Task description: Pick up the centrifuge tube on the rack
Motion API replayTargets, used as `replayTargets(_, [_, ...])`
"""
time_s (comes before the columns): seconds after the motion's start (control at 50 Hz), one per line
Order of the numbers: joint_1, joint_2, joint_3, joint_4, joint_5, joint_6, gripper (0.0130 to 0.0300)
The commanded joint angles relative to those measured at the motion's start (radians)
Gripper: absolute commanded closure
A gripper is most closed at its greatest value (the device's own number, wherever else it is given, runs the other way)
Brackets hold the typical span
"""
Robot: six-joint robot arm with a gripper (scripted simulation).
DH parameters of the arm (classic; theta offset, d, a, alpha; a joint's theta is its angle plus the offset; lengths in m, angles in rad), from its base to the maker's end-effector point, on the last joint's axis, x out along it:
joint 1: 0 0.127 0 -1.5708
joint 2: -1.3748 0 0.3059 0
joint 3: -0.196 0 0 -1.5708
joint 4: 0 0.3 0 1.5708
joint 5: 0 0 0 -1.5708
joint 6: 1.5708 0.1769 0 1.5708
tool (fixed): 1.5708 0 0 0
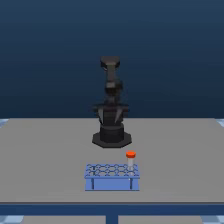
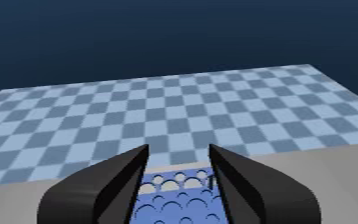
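Orange-capped centrifuge tube [image 1: 130, 159] upright in the rack's [image 1: 112, 176] far corner on the exterior view's right, grey worktop [image 1: 45, 160] bare around it, dark arm [image 1: 111, 107] behind, wrist view shows end effector [image 2: 177, 155] fingers apart above rack holes [image 2: 180, 197], checkered floor [image 2: 158, 110] beyond

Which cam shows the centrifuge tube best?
The exterior view: the centrifuge tube stands upright in the rack at its far corner on the exterior view's right, orange-red cap clear. The wrist view shows only rack holes between the gripper fingers; no tube can be made out.
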Motion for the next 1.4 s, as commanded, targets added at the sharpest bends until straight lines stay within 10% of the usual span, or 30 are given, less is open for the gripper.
replayTargets(0.02, [0.045,0.027,-0.012,0.089,-0.007,-0.101,0.0130])
replayTargets(0.66, [0.217,0.272,-0.151,0.579,-0.015,-0.519,0.0130])
replayTargets(1.4, [0.267,0.395,-0.239,0.810,0.001,-0.723,0.0130])
